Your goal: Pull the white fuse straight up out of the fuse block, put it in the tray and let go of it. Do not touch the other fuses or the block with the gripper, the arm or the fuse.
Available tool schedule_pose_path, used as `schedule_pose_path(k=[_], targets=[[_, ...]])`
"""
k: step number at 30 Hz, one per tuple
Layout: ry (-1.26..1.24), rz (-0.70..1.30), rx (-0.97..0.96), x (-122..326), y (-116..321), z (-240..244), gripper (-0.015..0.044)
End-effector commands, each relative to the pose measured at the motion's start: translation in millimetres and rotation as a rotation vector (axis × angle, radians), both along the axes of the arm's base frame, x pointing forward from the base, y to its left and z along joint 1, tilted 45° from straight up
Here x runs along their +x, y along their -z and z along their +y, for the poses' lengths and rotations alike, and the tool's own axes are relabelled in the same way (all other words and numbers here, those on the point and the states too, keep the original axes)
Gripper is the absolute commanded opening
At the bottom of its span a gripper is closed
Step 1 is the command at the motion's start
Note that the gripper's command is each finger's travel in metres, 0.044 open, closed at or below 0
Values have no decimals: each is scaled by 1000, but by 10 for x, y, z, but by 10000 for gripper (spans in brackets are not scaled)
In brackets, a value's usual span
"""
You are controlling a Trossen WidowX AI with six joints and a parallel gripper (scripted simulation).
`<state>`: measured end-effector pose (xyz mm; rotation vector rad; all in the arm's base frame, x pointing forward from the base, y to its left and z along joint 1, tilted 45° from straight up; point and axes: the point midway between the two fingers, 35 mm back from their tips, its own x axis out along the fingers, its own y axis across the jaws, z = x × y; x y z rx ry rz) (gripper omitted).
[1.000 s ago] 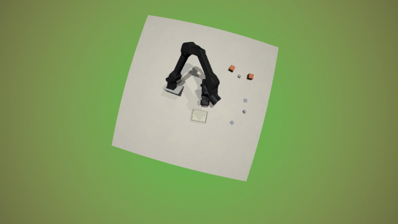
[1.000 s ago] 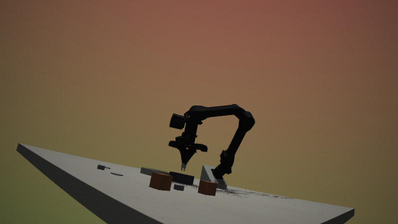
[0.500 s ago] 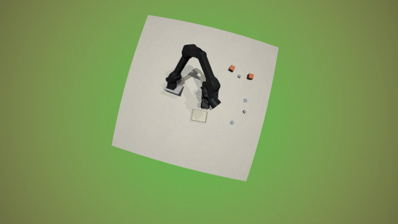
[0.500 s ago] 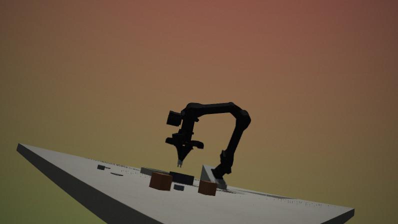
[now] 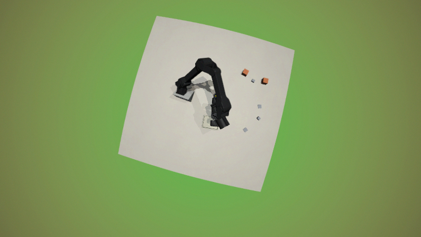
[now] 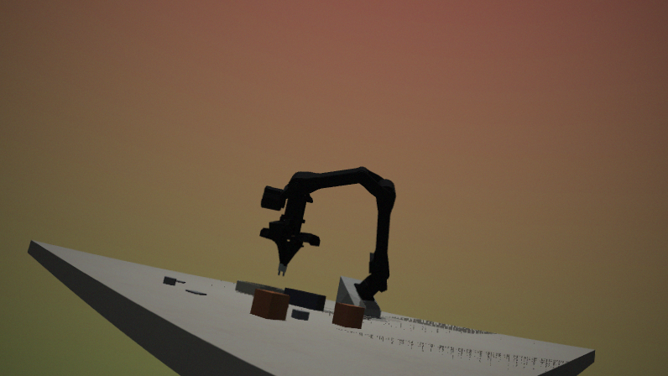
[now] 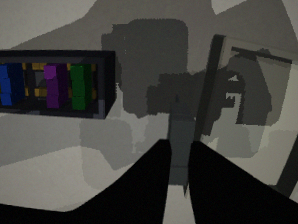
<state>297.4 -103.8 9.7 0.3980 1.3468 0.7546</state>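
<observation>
My gripper (image 6: 283, 265) (image 7: 178, 149) is shut on the white fuse (image 6: 281, 270) (image 7: 181, 167), which looks grey in the shade and hangs well above the table. The dark fuse block (image 7: 109, 87) (image 6: 305, 299) is at the left in the wrist view, with blue (image 7: 11, 84), purple (image 7: 56, 86) and green (image 7: 81, 86) fuses upright in it. The fuse is to the right of the block. The pale tray (image 5: 202, 121) (image 6: 247, 286) (image 7: 210, 82) is at the right in the wrist view, close beside the held fuse. The arm partly covers the tray in the top view.
Two orange blocks (image 5: 245, 72) (image 5: 265, 81) (image 6: 271, 304) (image 6: 348, 315) stand on the table, with a small grey piece (image 5: 253, 80) (image 6: 300, 315) between them. Several other small grey pieces (image 5: 259, 106) (image 5: 245, 129) lie to the right of the arm in the top view.
</observation>
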Motion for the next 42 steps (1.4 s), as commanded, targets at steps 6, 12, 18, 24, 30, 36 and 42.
schedule_pose_path(k=[6,12,18,24,30,36,42], targets=[[-5,-9,-7,-9,389,-394,0],[-6,-10,-4,-46,585,-557,0],[-6,-10,-4,-46,587,-555,0],[-6,-10,-4,-38,650,-497,0],[-6,-10,-4,-31,721,-431,0],[-6,-10,-4,-28,791,-363,0],[-6,-11,-3,-27,858,-295,0]])
